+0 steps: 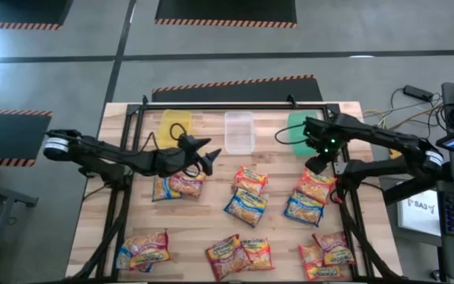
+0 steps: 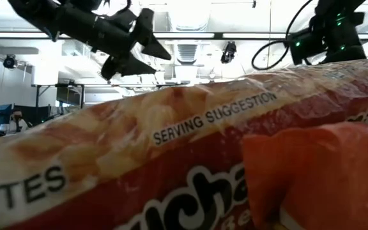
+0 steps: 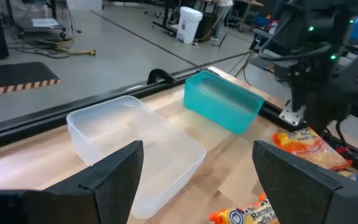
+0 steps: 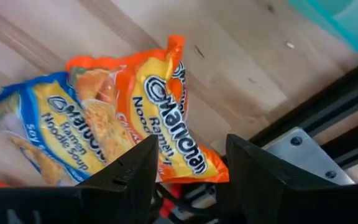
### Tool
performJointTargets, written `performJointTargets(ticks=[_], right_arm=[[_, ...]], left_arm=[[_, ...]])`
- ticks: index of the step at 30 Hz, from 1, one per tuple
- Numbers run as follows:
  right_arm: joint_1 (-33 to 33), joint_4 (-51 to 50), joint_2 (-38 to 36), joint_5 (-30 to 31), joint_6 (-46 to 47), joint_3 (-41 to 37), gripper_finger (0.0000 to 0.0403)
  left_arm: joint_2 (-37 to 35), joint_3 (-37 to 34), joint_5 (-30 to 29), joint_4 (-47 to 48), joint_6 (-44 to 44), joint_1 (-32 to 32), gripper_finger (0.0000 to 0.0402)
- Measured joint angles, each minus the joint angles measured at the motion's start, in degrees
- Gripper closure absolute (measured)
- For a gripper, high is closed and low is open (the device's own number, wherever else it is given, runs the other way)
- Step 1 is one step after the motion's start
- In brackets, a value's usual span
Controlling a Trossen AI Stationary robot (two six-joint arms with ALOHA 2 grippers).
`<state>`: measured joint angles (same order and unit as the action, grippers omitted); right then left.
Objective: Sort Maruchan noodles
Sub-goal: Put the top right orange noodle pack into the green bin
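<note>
Surface: pale wooden table [image 1: 211,229], three bins along the far edge — yellow bin [image 1: 175,126], clear bin [image 1: 240,131], green bin [image 1: 299,128].

Task items: Maruchan noodles [image 1: 246,196] scattered flat over the near half, none visibly in a bin.

Right gripper [image 1: 321,163]: jaws parted, empty, directly above an orange packet [image 4: 166,106] lying beside a blue packet [image 4: 48,130]. The orange packet's long axis appears to run roughly along the fingers' line. The nearer arm.

Left gripper [image 1: 209,158]: fingers spread, holding nothing, raised near the clear bin.
</note>
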<state>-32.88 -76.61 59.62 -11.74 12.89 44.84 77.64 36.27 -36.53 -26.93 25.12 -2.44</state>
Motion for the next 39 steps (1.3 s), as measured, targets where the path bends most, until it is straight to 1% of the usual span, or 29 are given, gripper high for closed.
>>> performJointTargets(ticks=[9, 13, 16, 23, 25, 28, 31, 39], right_arm=[[0.0, -0.5, 4.2, -0.2, -6.1, 0.0, 0.0223], [0.0, -0.3, 5.9, -0.2, -6.5, 0.0, 0.0223], [0.0, 0.4, 7.2, -0.3, -6.8, -0.1, 0.0223], [0.0, 1.3, 11.0, -0.8, -7.5, -0.3, 0.0222], [0.0, 1.9, 12.0, -1.8, -7.9, -0.3, 0.0223], [0.0, 2.7, 13.5, -5.0, -8.8, -0.3, 0.0223], [0.0, 3.4, 14.8, -5.2, -9.1, -0.4, 0.0223], [0.0, 5.3, 18.4, -4.9, -9.0, -1.1, 0.0223]], left_arm=[[6.8, 5.3, -1.0, -0.5, -0.8, -0.4, 0.0116], [8.4, 7.0, -1.1, -0.7, -1.2, -1.4, 0.0116], [8.8, 8.0, -2.5, -1.5, -3.0, -2.8, 0.0116], [8.7, 10.0, -8.1, -1.6, -8.3, -7.1, 0.0116], [8.7, 10.4, -9.6, -1.7, -9.2, -8.1, 0.0116], [8.7, 10.6, -11.5, -1.8, -9.9, -9.1, 0.0116], [8.7, 10.6, -13.6, -1.8, -9.9, -9.7, 0.0116], [8.7, 10.5, -14.6, -1.7, -10.6, -10.3, 0.0116]])
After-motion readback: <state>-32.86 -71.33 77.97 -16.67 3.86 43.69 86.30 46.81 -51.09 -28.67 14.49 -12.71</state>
